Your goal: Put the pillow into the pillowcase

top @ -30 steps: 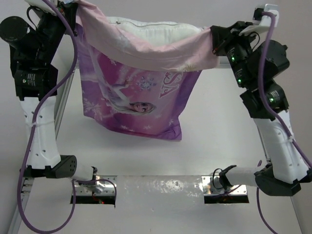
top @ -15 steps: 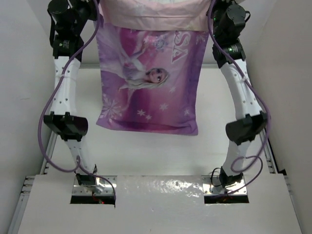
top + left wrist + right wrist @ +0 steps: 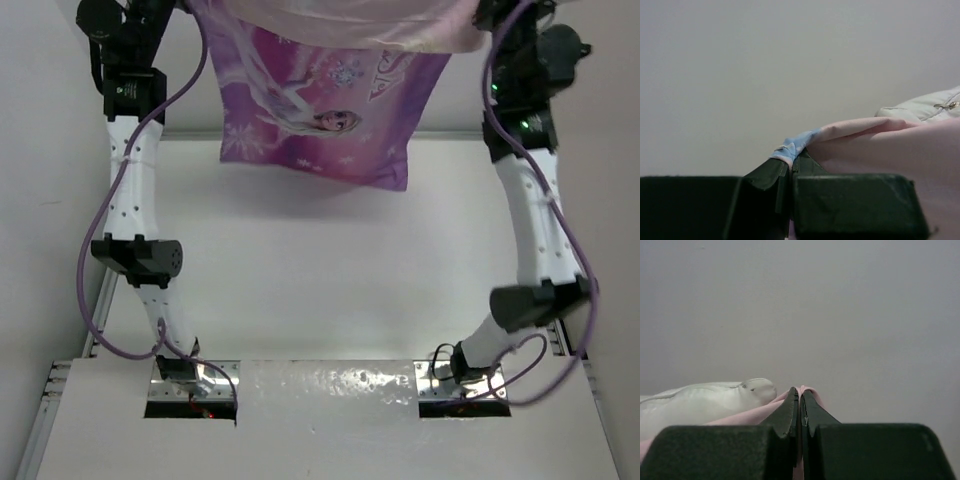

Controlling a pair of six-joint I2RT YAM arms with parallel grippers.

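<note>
The pink-and-purple princess pillowcase [image 3: 320, 110] hangs in the air at the top of the overhead view, held up between both raised arms, its pale pink rim [image 3: 350, 25] across the top. My left gripper [image 3: 790, 162] is shut on the case's edge, pale pink with a blue corner [image 3: 792, 145]. Fabric also sits pinched in my shut right gripper [image 3: 800, 392], pink pillowcase cloth [image 3: 807, 389]. The white pillow [image 3: 695, 405] pokes out of the case's mouth beside the right jaws, and its zipped corner [image 3: 930, 107] shows in the left wrist view.
The white table [image 3: 330, 270] lies below the hanging case. A metal frame rail [image 3: 100, 300] runs along the table's left side. Both arm bases [image 3: 190, 385] sit on plates at the near edge, with purple cables looping beside the arms.
Both arms have lifted the pillowcase higher and farther back. Its lower edge has swung farther back and the pillow at its mouth has left the overhead view.
</note>
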